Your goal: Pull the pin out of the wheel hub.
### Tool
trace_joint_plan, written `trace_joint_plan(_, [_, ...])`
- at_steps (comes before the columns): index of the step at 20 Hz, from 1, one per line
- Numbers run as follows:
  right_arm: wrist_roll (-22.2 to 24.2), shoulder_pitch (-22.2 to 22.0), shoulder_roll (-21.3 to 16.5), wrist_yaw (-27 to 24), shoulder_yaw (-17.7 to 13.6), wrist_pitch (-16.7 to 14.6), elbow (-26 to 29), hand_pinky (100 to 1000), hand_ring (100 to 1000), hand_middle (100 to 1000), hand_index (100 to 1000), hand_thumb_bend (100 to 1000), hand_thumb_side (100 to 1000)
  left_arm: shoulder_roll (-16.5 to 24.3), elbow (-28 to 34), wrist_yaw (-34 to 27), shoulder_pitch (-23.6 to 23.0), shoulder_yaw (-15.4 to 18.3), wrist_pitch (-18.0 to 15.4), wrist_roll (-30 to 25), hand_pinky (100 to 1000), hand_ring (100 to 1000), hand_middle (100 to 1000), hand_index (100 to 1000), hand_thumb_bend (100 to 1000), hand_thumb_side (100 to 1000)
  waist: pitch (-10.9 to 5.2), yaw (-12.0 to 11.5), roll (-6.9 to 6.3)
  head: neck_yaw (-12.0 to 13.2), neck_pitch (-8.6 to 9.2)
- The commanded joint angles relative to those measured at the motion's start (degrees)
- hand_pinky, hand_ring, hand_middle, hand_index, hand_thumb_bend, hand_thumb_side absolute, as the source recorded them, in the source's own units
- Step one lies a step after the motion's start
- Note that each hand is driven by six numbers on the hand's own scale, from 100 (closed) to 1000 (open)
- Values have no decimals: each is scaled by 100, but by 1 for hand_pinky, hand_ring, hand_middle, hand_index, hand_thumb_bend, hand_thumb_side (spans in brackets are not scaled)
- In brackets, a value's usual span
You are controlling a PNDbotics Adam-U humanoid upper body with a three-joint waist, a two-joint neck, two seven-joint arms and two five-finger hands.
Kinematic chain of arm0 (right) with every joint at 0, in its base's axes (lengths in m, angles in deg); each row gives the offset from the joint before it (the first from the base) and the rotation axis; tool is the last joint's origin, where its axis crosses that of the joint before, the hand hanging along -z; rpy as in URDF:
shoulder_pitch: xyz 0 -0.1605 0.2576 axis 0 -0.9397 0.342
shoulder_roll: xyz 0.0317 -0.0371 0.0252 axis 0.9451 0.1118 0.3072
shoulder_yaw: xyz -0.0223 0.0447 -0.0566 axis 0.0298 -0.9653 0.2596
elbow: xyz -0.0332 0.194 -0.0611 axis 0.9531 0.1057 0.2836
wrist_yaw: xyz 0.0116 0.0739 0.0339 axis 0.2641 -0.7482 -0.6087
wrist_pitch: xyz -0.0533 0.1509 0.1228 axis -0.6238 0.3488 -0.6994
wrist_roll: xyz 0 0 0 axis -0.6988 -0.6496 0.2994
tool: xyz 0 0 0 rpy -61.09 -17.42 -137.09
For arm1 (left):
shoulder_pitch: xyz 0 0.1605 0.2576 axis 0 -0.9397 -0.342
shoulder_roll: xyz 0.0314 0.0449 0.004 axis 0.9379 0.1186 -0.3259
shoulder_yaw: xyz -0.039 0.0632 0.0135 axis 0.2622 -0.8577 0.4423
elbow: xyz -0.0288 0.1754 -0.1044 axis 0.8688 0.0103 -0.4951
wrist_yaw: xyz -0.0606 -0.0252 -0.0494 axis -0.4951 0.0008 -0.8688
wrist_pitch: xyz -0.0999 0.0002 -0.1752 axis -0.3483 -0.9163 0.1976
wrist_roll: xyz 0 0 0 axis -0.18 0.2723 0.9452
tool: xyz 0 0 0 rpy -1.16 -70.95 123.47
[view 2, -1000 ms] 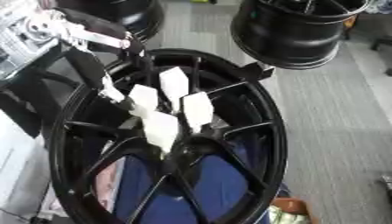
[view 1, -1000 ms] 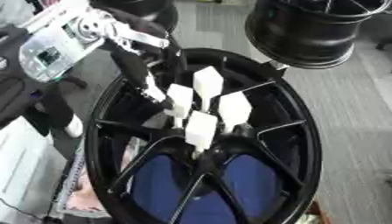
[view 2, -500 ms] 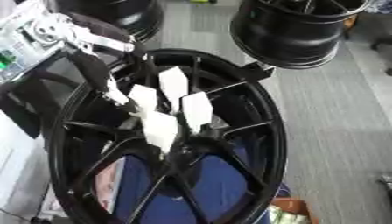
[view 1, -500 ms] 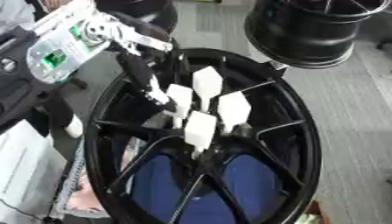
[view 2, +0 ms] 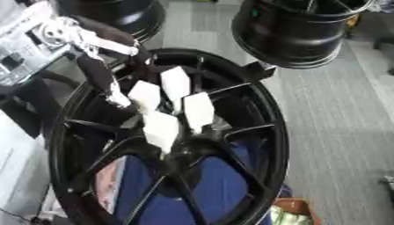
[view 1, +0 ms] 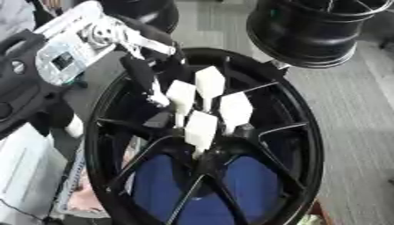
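1. Your left hand (view 1: pixel 146 66) reaches toward the white-tagged pins (view 1: pixel 202 127) at the centre of the wheel hub (view 1: pixel 300 145), fingers extended, holding nothing.
2. Next, pinch the nearest pin (view 1: pixel 181 96) and draw it straight out.

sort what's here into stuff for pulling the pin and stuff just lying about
For the job:
- wheel
- white pins at its hub
- left hand, fingers reaching toward the leftmost pin

Lying about:
- second wheel, top right
- blue cloth under the spokes
- grey floor
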State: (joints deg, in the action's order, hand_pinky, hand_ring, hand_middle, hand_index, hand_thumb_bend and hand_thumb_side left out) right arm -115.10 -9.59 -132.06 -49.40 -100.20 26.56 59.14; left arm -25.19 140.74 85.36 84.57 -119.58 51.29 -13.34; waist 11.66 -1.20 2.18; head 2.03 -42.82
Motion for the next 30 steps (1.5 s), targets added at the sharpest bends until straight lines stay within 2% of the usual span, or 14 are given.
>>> trace_joint_plan(1, [-180, 10, -126, -56, -121, 102, 34, 872, 734, 648, 763, 100, 248, 40, 48, -87, 85, 45, 106, 43, 749, 752, 686, 812, 432, 492, -76, 6, 5, 9, 25])
trace_joint_plan(4, [-241, -4, -104, -69, -136, 107, 34, 872, 734, 647, 763, 100, 249, 34, 74, -157, 58, 50, 192, 67, 739, 739, 662, 793, 408, 497, -74, 6, 10, 3, 34])
trace_joint_plan(11, [-426, -58, -34, -141, -177, 175, 34, 871, 731, 643, 762, 100, 279, 22, 208, -438, 48, 98, 338, 301, 708, 678, 598, 693, 263, 396, -68, 8, 13, -3, 28])
trace_joint_plan(13, [-464, -65, -20, -163, -176, 172, 34, 871, 731, 643, 762, 100, 283, 38, 251, -509, 36, 116, 359, 394, 698, 659, 579, 664, 226, 348, -66, 12, 9, -4, 29])
trace_joint_plan(15, [-493, -76, -15, -186, -174, 176, 34, 871, 730, 643, 762, 100, 291, 74, 291, -535, 24, 155, 375, 497, 683, 637, 555, 627, 177, 216, -66, 13, 8, -11, 35])
trace_joint_plan(16, [-505, -77, -14, -194, -173, 175, 34, 871, 730, 643, 762, 100, 292, 93, 309, -544, 15, 184, 375, 556, 682, 635, 553, 623, 173, 213, -67, 13, 7, -12, 37])
trace_joint_plan(18, [-521, -82, -5, -202, -173, 172, 34, 871, 730, 643, 762, 100, 296, 137, 357, -595, -11, 285, 360, 690, 670, 621, 541, 599, 126, 143, -68, 8, 7, -15, 42])
trace_joint_plan(19, [-532, -89, 6, -208, -174, 175, 34, 871, 730, 643, 762, 100, 304, 177, 389, -630, -28, 365, 355, 769, 663, 611, 528, 569, 109, 112, -67, 1, 11, -25, 49])
trace_joint_plan(23, [-575, -109, 15, -219, -185, 182, 34, 871, 731, 644, 762, 100, 292, 478, 643, -708, -146, 859, 284, 1136, 647, 593, 510, 532, 100, 118, -56, -31, 24, -69, 87])
trace_joint_plan(24, [-582, -115, 11, -210, -193, 180, 34, 871, 731, 644, 762, 100, 295, 587, 730, -712, -206, 999, 256, 1227, 646, 589, 507, 529, 100, 192, -53, -45, 30, -86, 95])
trace_joint_plan(25, [-589, -127, 9, -200, -205, 178, 34, 871, 731, 644, 762, 100, 285, 709, 798, -689, -273, 1138, 258, 1314, 648, 590, 507, 528, 100, 114, -53, -71, 37, -116, 99])
trace_joint_plan(30, [-631, -257, 5, -123, -299, 154, 34, 871, 734, 647, 763, 100, 260, 1329, 712, -381, -661, 1820, 546, 1736, 652, 591, 512, 531, 100, 112, -63, -200, 66, -270, 86])
